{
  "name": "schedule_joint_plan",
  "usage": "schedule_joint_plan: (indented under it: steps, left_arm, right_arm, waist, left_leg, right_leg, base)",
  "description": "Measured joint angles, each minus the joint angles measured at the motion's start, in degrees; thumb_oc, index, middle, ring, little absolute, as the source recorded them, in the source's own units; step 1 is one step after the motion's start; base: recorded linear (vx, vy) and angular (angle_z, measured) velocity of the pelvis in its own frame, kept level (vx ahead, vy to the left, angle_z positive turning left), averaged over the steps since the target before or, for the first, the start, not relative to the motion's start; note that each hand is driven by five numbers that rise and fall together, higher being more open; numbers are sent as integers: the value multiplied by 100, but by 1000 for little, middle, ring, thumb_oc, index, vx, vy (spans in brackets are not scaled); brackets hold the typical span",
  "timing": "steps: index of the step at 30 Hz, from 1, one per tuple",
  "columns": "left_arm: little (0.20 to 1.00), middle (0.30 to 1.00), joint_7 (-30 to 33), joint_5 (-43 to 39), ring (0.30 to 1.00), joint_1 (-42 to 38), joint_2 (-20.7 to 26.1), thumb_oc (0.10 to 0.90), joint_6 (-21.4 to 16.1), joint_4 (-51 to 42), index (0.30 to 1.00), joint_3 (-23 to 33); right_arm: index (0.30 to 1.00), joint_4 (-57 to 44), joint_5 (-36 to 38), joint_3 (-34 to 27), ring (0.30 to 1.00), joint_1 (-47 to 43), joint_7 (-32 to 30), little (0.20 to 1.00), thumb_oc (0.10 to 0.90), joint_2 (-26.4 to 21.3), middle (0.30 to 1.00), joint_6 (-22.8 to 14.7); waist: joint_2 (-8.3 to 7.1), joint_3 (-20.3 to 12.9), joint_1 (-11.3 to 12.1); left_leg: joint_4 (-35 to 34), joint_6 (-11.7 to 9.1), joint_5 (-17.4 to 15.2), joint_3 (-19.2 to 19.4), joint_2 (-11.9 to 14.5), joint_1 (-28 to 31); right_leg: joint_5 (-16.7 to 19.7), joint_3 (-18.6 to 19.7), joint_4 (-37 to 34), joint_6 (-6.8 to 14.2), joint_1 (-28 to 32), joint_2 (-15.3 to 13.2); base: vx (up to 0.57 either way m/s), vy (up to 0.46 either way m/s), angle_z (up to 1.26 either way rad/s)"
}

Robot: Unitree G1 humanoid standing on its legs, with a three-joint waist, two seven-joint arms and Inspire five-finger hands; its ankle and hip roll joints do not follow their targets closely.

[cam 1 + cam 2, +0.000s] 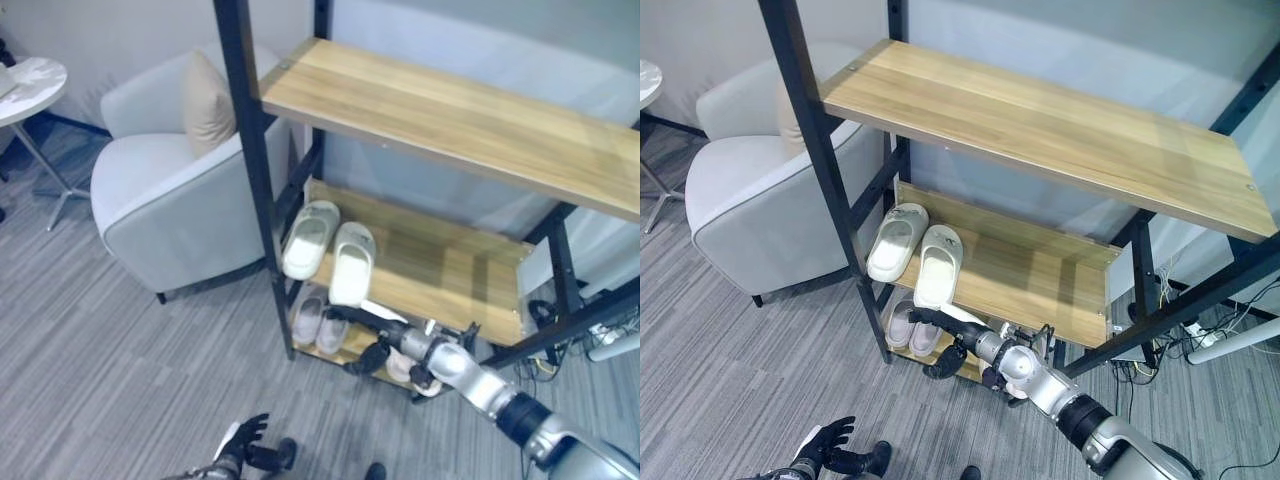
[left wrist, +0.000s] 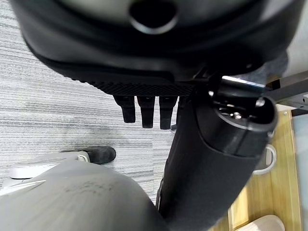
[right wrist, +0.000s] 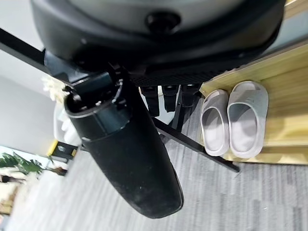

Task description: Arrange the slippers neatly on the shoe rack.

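A pale white pair of slippers (image 1: 330, 250) lies side by side at the left end of the rack's middle shelf (image 1: 450, 280). Below them a greyish pair (image 3: 236, 120) sits on the bottom shelf (image 3: 284, 134), toes inward. My right hand (image 1: 380, 345) reaches in low beside that lower pair, fingers (image 3: 168, 94) straight and holding nothing. Under its wrist lies a pale pinkish thing (image 1: 398, 368), partly hidden. My left hand (image 1: 245, 440) hangs open over the carpet, fingers (image 2: 144, 110) relaxed.
The rack's black front post (image 1: 255, 170) stands just left of the slippers, with a bare top shelf (image 1: 450, 120) overhead. A grey armchair (image 1: 160, 200) with a beige cushion (image 1: 207, 100) stands to the left, a round table (image 1: 30, 80) beyond. Cables (image 1: 600, 340) lie at the right.
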Motion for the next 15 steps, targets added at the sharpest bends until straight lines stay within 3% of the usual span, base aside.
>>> schedule_joint_plan:
  steps: [3,15]
  left_arm:
    - [900,900,4,0,900,-13,22,800,-5,-75,900,-2]
    - [900,900,83,0,900,-68,33,800,-81,-84,900,-19]
  right_arm:
    - [900,97,-185,78,900,-123,-97,900,800,20,900,-1]
    - [900,222,-399,97,900,-700,-316,900,800,114,900,0]
  waist:
    - [-34,33,94]
    - [23,193,113]
  left_leg:
    - [1,-6,5,-56,-2,-69]
    - [2,-22,14,-101,-5,-90]
  right_leg:
    - [-12,-49,0,0,-39,2]
    - [-40,-86,1,-11,-41,7]
  base:
    - [0,2,9]
    - [2,2,2]
